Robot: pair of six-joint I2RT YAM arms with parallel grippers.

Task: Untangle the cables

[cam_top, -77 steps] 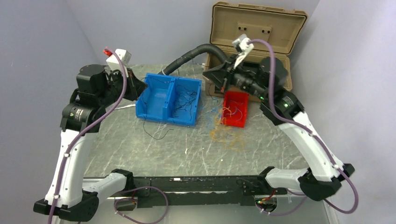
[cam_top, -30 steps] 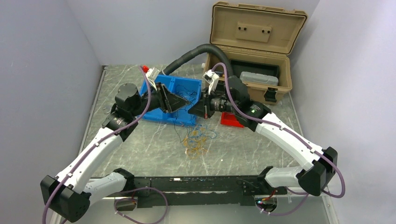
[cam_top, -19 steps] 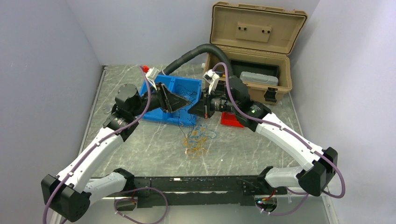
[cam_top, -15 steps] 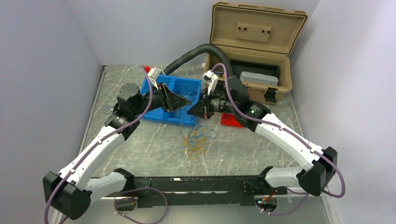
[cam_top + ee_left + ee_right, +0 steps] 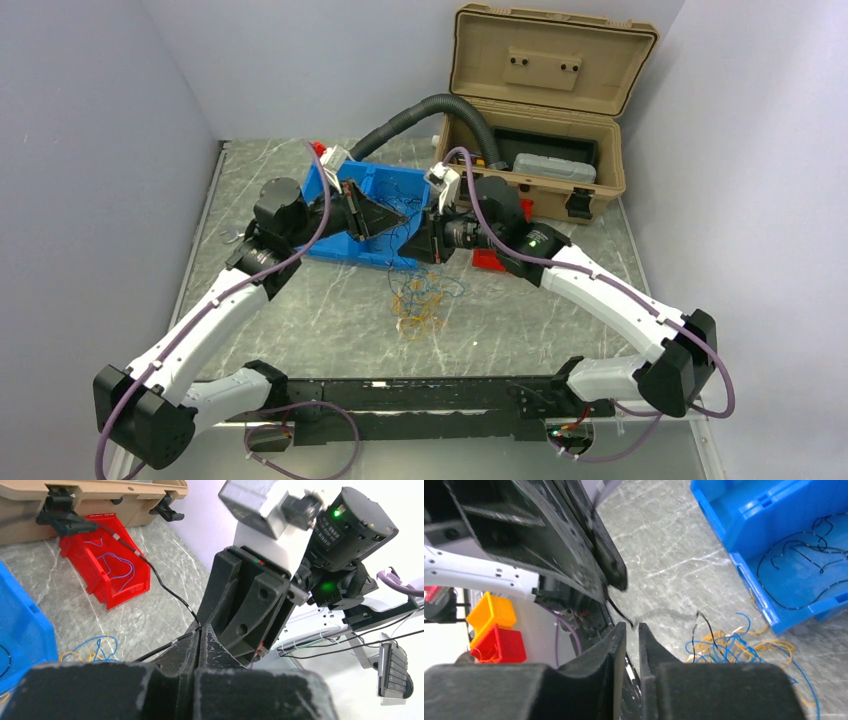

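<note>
Top external view: the left hand (image 5: 400,213) and the right hand (image 5: 412,240) meet tip to tip above the near right corner of the blue bin (image 5: 350,250); the main tangle of yellow-orange and blue cables (image 5: 420,300) lies on the tabletop (image 5: 300,310) just in front of that bin, below the hands; black strands (image 5: 796,555) lie inside the blue bin, and a few blue and orange ones lie in the red bin (image 5: 125,587).

Left wrist view: the left hand is closed, with one black cable (image 5: 160,586) pinched at its tips.

Right wrist view: the right hand is narrow, showing a slit only; the black cable reaches its tips, but a grip cannot be confirmed.

Handling, as judged: the cables are hair-thin, light and limp; they are likely to snag and spring rather than break; pinch a single strand near a free end, clear of the knot, and draw slowly.
</note>
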